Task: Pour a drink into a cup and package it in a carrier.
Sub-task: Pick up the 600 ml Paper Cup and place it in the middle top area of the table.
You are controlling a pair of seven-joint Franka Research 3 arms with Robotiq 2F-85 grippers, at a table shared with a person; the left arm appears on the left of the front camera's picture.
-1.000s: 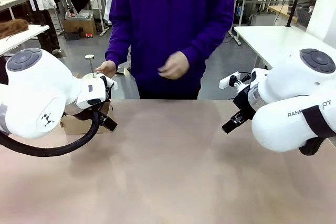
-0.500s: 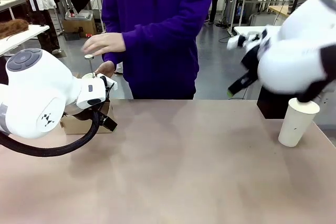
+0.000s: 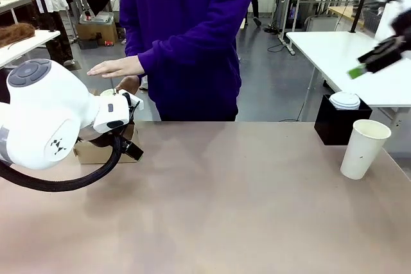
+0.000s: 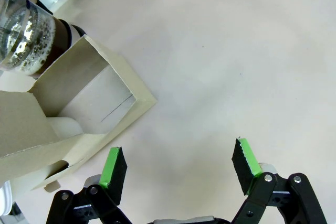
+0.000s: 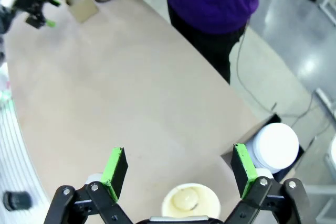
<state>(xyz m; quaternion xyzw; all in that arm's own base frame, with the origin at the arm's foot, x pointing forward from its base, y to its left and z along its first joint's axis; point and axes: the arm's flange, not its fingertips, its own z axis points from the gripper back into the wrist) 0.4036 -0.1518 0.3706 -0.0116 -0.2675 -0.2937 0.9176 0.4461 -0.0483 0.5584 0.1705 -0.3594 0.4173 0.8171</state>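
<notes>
Cup [image 5: 190, 201] below R gripper [image 5: 178, 162], jaws wide, apparently well apart.

Worktop [image 3: 212, 216] is showing smooth and matt, pinkish-beige, laminate-like. Cup [image 3: 363, 149] is looking like plain white matt paper with a rolled rim. Carrier [image 4: 37, 124] is reading as raw matt cardboard, tan outside, paler inside, cut edges slightly rough. Jug [image 4: 23, 30] is showing clear glass with a shiny speckled metal band catching light. Left gripper [image 4: 178, 162] is showing matt black fingers with bright green pads [image 4: 112, 165], pad edges looking jagged. Left arm shell [image 3: 45, 110] is gleaming like glossy white plastic; hose [image 3: 64, 185] is looking like black rubber. Sweater [image 3: 192, 30] is looking like soft matt purple knit. Box [image 3: 334, 129] is looking matt black, lids [image 3: 345, 99] looking like smooth white plastic.
</notes>
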